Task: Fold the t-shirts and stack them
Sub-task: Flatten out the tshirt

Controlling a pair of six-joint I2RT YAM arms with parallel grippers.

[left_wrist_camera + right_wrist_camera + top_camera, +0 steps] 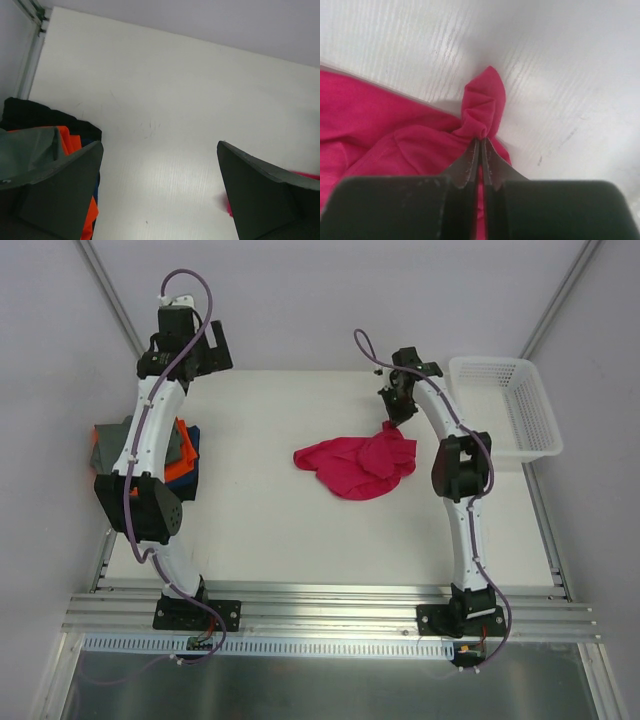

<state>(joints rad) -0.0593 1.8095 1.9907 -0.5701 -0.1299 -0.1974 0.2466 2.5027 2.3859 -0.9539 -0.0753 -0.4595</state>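
- Top: pink t-shirt [358, 466] is seen crumpled mid-bench [270, 540], with right hand [397, 418] at its far-right edge; folded stack [183, 454] lies at the left edge.
- Left wrist: left hand [160, 150] is spread wide and empty, with the stack just beside it.
- Right wrist: a fold of the shirt is pinched in the fully closed hand.

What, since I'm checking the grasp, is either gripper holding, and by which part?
Right gripper pinches the pink shirt by a bunched fold at its edge; left gripper holds nothing.

pink shirt [358, 467]: your crumpled heap, right of the middle of the table [300, 530]
right gripper [397, 415]: down on its far corner
stack [183, 448]: grey, orange, navy, at your left edge
basket [505, 405]: far right corner
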